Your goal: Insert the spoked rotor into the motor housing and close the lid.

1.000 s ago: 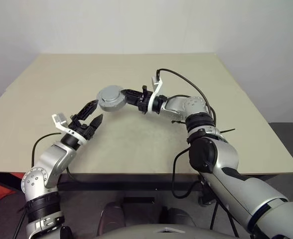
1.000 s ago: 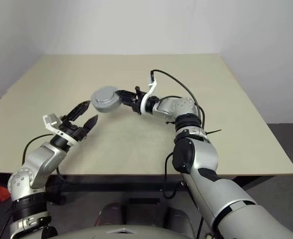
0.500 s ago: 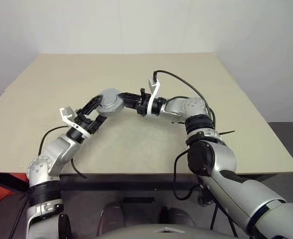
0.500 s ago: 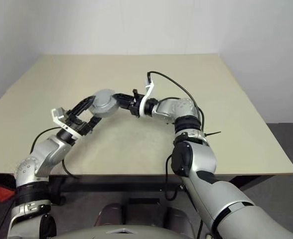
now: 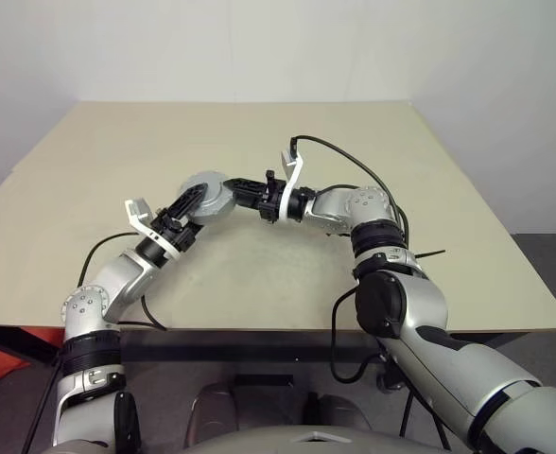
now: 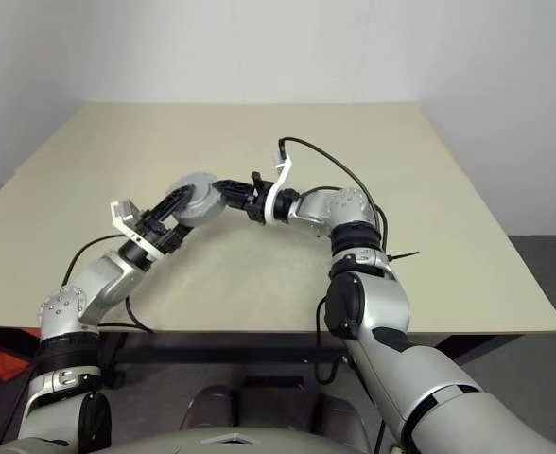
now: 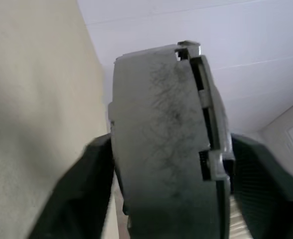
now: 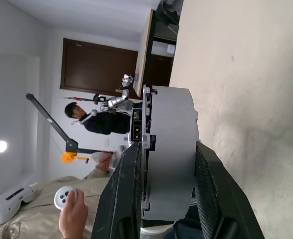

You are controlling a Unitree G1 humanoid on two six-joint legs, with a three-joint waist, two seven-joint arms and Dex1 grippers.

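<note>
We see our right gripper (image 5: 243, 189) clamped on the motor housing (image 5: 208, 196), its two black fingers (image 8: 124, 199) pressed flat against the round faces, holding the grey puck roughly level in the air above the beige bench (image 5: 259, 142). Our left gripper (image 5: 191, 201) straddles the same housing from the other side; its fingers (image 7: 89, 194) lie along both faces, touching or nearly so, though we cannot tell if they press. The housing is dull, scuffed grey metal with a smooth curved rim and a notched seam. The bench top is matte and plain.
</note>
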